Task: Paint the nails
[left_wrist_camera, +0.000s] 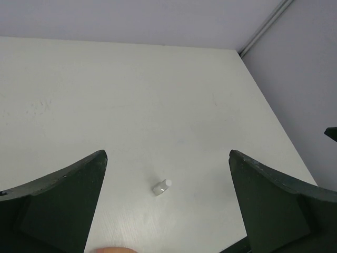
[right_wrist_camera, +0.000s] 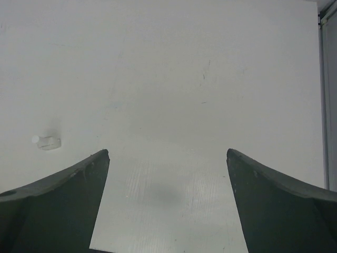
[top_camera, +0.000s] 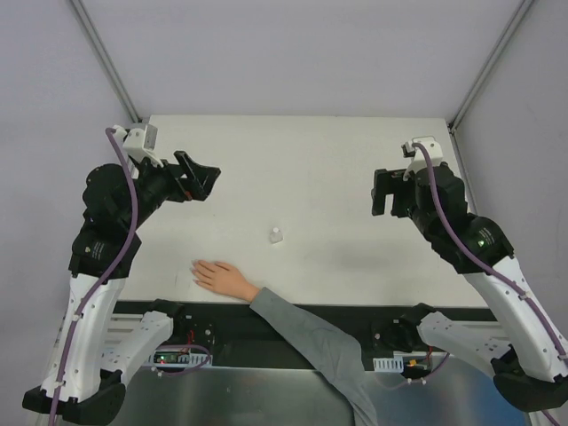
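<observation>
Where the nails (top_camera: 198,271) lie: on the fingertips of the hand, near the table's front edge and left of centre; skin-coloured and too small to tell apart in the top view.
Hand (top_camera: 222,277): pale, palm down, flat on the table, fingers pointing left and slightly spread. Judged to be laid this way so that each nail faces up and can be reached from above.
Sleeve (top_camera: 311,342): grey, running from the wrist back over the near edge between the two arm bases.
Bottle (top_camera: 276,235): small, whitish, capped, alone near the middle of the table, beyond the hand and apart from it. It stands upright. Presumably the polish, set where both arms can reach it.
Left gripper (top_camera: 209,185): raised over the far left of the table, jaws wide apart, nothing between them. Its camera looks down on the bottle, with a sliver of hand at the bottom edge.
Right gripper (top_camera: 376,193): raised over the far right, jaws spread wide, empty. The bottle sits at the left of its view.
Table (top_camera: 337,160): white, plain.
Progress: judged not begun; bottle capped and untouched.
Next: probably take and uncap the bottle.
</observation>
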{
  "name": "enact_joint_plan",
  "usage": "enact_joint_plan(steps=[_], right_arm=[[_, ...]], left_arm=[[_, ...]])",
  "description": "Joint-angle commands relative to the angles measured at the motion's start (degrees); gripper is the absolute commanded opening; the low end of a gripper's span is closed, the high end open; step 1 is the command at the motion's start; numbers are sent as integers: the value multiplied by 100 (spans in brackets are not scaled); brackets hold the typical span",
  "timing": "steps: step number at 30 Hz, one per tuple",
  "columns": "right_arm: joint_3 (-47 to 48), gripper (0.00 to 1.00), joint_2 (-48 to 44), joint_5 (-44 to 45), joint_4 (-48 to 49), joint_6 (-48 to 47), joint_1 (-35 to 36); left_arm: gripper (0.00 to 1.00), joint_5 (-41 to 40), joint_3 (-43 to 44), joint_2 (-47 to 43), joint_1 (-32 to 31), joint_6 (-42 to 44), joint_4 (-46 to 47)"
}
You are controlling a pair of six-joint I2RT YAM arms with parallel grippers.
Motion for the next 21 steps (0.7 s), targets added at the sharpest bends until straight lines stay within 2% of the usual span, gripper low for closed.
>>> enact_joint_plan(steps=[1,5,11,14,21], right_arm=[[187,96,239,-142,-170,60,22],[12,96,468,-1457,189,-327,22],[-85,96,1381,-2189,524,-441,13],[-296,96,1584,-2620,893,-468,-4],[-656,96,1471,-2638,1121,-337,-180]], left_arm=[[99,278,132,281,39,-34,-138],[99,612,237,851,30,-78,-200],[89,1219,369,2003,-136,167,-235],[89,843,536,2609,-654,658,-332],[81,245,1185,4253,-1621,1205,-753]])
